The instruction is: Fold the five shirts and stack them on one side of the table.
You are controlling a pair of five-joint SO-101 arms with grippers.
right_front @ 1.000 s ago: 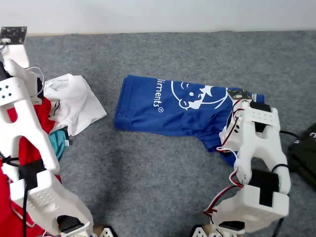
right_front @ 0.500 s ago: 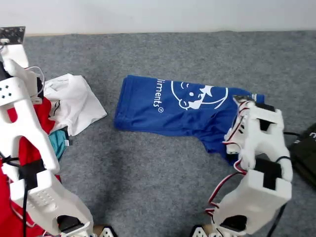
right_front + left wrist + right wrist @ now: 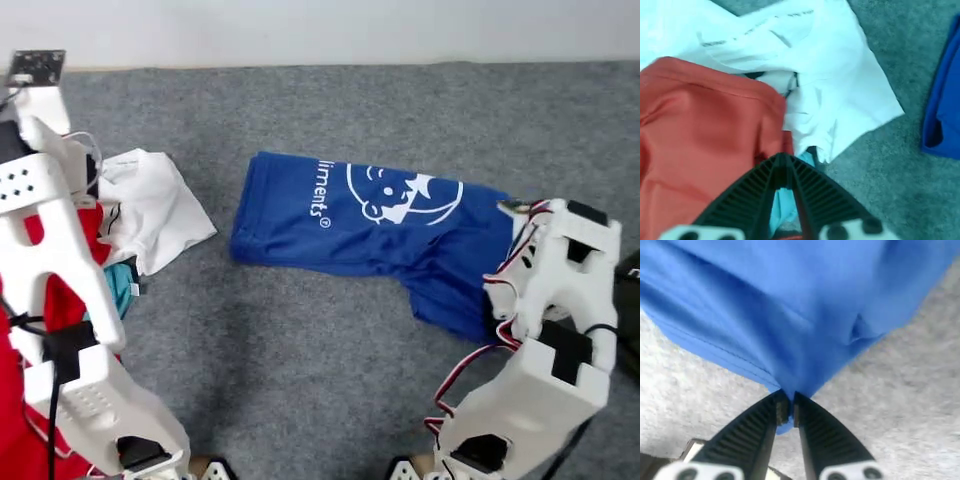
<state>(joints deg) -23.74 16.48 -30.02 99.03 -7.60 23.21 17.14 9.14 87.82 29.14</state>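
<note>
A blue shirt (image 3: pixel 350 215) with white print lies spread across the middle of the grey table. My right gripper (image 3: pixel 786 400) is shut on a fold of the blue shirt (image 3: pixel 790 305) at its near right corner, under the right arm (image 3: pixel 555 270). At the left side lies a heap: a white shirt (image 3: pixel 150 205), a red shirt (image 3: pixel 15 420) and a teal shirt (image 3: pixel 120 285). My left gripper (image 3: pixel 782 159) hangs shut and empty above the heap, over the edge where the red shirt (image 3: pixel 700 130) meets the white shirt (image 3: pixel 830 75).
Bare grey felt (image 3: pixel 300 380) stretches in front of the blue shirt and behind it up to the wall. A dark object (image 3: pixel 630 290) sits at the right edge beside the right arm. The left arm (image 3: pixel 45 220) stands over the heap.
The right arm has swung to the right and its gripper has closed on the blue shirt's corner. The left arm has shifted only slightly.
</note>
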